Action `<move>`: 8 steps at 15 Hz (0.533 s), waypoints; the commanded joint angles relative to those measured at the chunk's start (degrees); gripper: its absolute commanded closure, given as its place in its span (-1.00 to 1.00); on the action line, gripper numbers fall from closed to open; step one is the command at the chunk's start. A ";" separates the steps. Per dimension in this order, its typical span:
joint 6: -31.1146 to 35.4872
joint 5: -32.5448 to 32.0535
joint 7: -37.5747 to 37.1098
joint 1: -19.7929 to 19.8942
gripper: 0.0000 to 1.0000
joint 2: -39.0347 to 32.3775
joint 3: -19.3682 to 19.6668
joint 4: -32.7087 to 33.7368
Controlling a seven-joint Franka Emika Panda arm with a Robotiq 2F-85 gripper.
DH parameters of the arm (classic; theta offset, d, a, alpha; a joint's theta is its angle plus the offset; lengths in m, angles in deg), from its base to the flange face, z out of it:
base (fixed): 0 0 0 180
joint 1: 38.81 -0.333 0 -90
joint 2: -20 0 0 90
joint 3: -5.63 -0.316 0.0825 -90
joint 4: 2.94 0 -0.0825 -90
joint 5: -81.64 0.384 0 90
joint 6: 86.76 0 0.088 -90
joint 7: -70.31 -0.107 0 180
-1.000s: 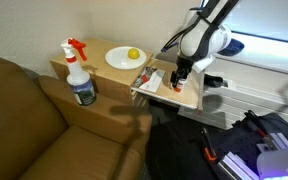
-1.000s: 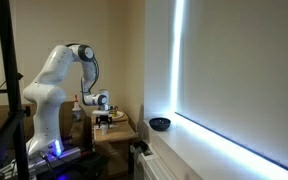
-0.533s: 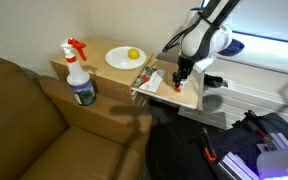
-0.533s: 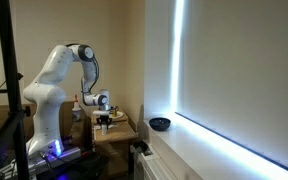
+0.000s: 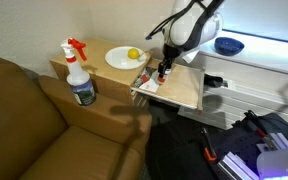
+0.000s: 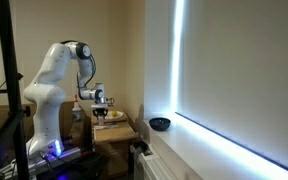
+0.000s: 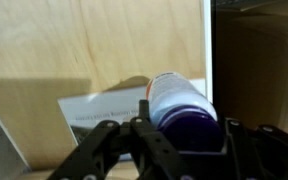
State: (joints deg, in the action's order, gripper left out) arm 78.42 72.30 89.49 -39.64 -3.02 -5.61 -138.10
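The claw was clenched around a small white cylinder with a dark purple end, over a printed sheet on the wooden table. A plate holding a lemon sat nearby, and a spray bottle stood well apart.

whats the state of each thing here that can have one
small white cylinder with dark purple end: gripped, above the white paper sheet
robot gripper: shut on it
white spray bottle with red trigger: upright, untouched
yellow lemon: resting on the round white plate
dark blue bowl: upright on the sill
window blind: drawn down
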 commanded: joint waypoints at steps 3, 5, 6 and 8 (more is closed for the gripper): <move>0.01 2.55 4.52 -0.16 -0.10 2.10 -5.82 2.61; 0.04 2.77 5.12 -0.26 -0.10 2.20 -6.91 3.11; 0.04 2.76 5.41 -0.05 -0.10 2.14 -6.91 3.10; -0.53 2.34 6.00 0.13 0.40 0.45 -6.41 4.36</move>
State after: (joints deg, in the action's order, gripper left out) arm 78.38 74.69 95.17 -38.58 -0.96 -12.98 -135.11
